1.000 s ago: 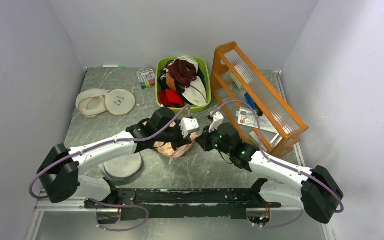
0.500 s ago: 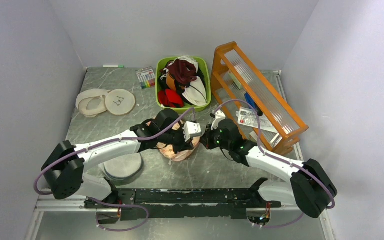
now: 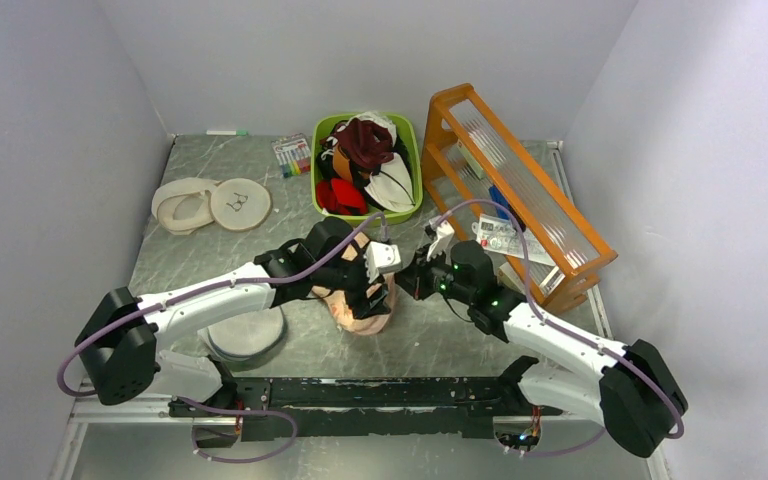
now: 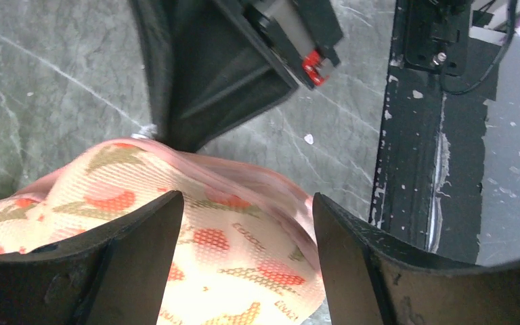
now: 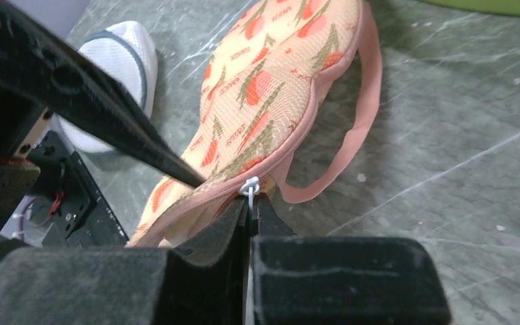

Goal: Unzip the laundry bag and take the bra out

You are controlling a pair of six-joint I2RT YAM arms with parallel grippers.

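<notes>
Left gripper [image 4: 247, 203] newly spread astride laundry bag [image 5: 264, 74], right gripper [image 5: 250, 210] low, pinching zip pull [image 5: 249, 184]

Light: bright, soft and even from overhead; walls show pale grey, softly shaded.
Shadows: faint under the arms on the table [image 3: 420, 340]; deeper along the laundry bag [image 5: 271, 74] edge in the right wrist view.
Glare: gentle sheen on the table top, nothing blown.
Left wrist: left fingers [image 4: 128, 271] dark, soft, underexposed; bag mesh clear.
Right wrist: zip pull [image 5: 249, 185] sharp, right fingers [image 5: 338, 284] a blurred foreground mass.
</notes>
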